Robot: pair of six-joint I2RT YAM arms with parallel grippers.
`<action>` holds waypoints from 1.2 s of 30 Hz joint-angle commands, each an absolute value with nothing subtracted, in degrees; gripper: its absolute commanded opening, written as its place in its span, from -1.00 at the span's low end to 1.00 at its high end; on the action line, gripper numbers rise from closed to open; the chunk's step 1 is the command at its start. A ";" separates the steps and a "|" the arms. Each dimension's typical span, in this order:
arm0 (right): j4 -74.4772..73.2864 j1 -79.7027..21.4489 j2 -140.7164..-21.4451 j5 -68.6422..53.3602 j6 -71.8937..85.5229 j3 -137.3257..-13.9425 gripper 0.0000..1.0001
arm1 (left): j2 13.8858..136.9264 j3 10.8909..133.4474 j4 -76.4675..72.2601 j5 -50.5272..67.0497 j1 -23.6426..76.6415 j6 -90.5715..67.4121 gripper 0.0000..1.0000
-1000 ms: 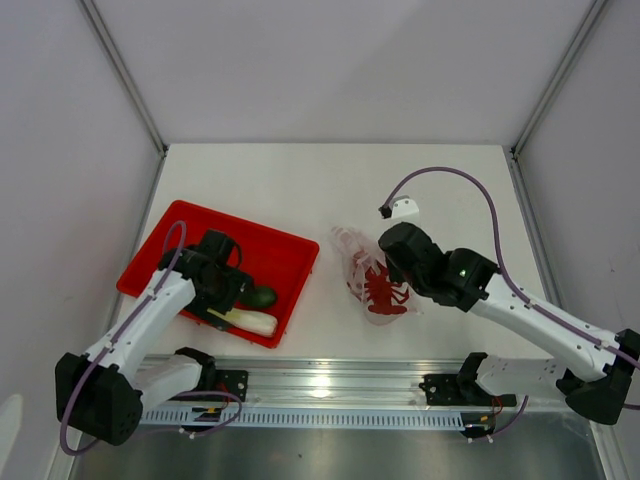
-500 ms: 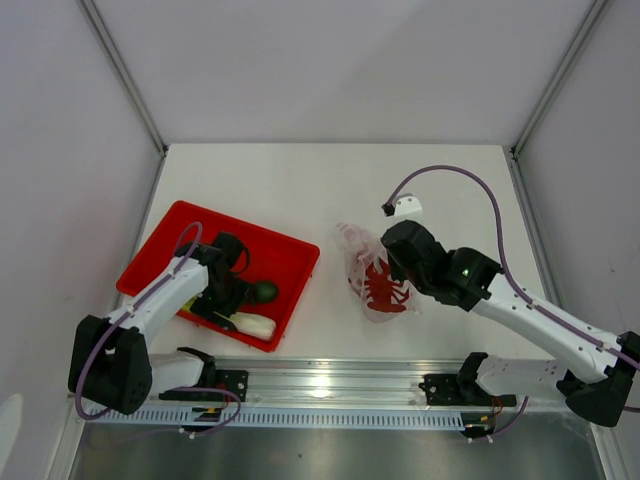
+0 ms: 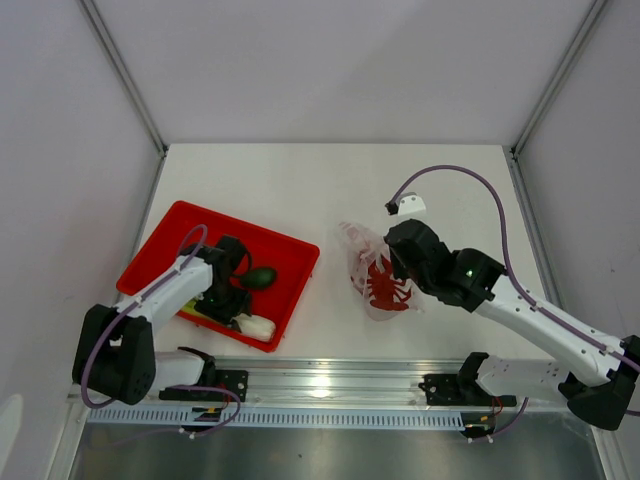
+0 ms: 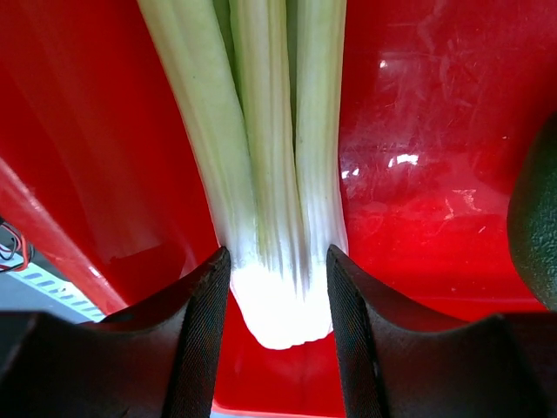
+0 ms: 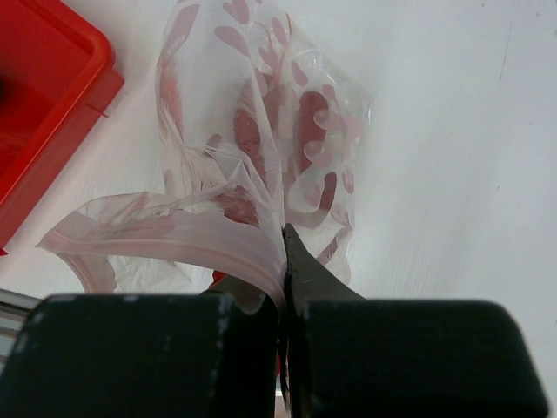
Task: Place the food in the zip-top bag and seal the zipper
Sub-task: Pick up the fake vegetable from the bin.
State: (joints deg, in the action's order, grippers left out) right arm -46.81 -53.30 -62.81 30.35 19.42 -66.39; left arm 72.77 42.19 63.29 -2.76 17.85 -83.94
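My left gripper (image 4: pixel 278 257) grasping leek (image 4: pixel 270 174) at white end, near red tray (image 4: pixel 418 174) wall; dark-green fruit (image 4: pixel 540 226) sitting near on right. My right gripper (image 5: pixel 284 261) clamping zipper (image 5: pixel 174 231) edge of zip-top bag (image 5: pixel 261 113), lobster (image 3: pixel 385 285) printed on it; white table (image 3: pixel 300 190) stretching beyond bag.
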 commanded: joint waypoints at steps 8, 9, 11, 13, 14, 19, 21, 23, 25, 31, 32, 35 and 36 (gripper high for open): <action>-43.86 -52.82 -61.17 30.15 19.34 -65.48 -1.00 | 76.20 40.87 57.66 -3.96 17.40 -81.57 -0.51; -43.94 -52.82 -61.17 30.15 19.25 -65.39 -1.00 | 76.11 41.13 57.40 -3.87 17.40 -80.87 -0.59; -43.95 -52.82 -61.08 30.15 19.25 -65.30 -1.00 | 74.89 42.44 57.74 -4.30 17.40 -79.72 -0.72; -43.95 -52.82 -61.00 30.15 19.25 -65.39 -1.00 | 73.66 43.85 59.06 -5.62 17.49 -79.02 -0.75; -43.95 -52.91 -61.17 30.15 19.25 -65.48 -1.00 | 72.87 45.16 59.76 -6.15 17.49 -78.14 -0.81; -43.59 -52.74 -61.17 30.06 19.25 -65.57 -1.00 | 66.81 50.79 65.21 -8.00 18.02 -75.85 -0.99; -43.51 -52.82 -61.43 29.97 19.25 -65.83 -1.00 | 63.65 53.60 66.18 -8.52 18.98 -74.89 -0.99; -43.42 -52.74 -61.61 29.88 19.16 -66.09 -1.00 | 61.71 55.53 67.76 -9.83 20.47 -74.45 -0.99; -43.33 -52.74 -61.79 29.80 19.16 -66.27 -1.00 | 59.60 58.08 69.16 -11.24 21.53 -74.09 -0.99; -43.33 -52.73 -62.23 29.97 18.63 -67.06 -1.00 | 55.39 60.64 70.32 -13.62 24.52 -71.82 -0.99; -43.24 -52.65 -62.31 30.06 18.63 -67.15 -1.00 | 54.41 60.56 68.83 -13.45 25.22 -71.11 -0.99; -43.24 -52.47 -62.75 30.06 18.46 -67.24 -1.00 | 50.03 59.68 64.62 -11.61 26.45 -66.64 -0.99; -42.98 -52.21 -62.84 30.06 18.37 -67.41 -1.00 | 48.88 59.16 60.77 -10.12 26.89 -65.14 -0.99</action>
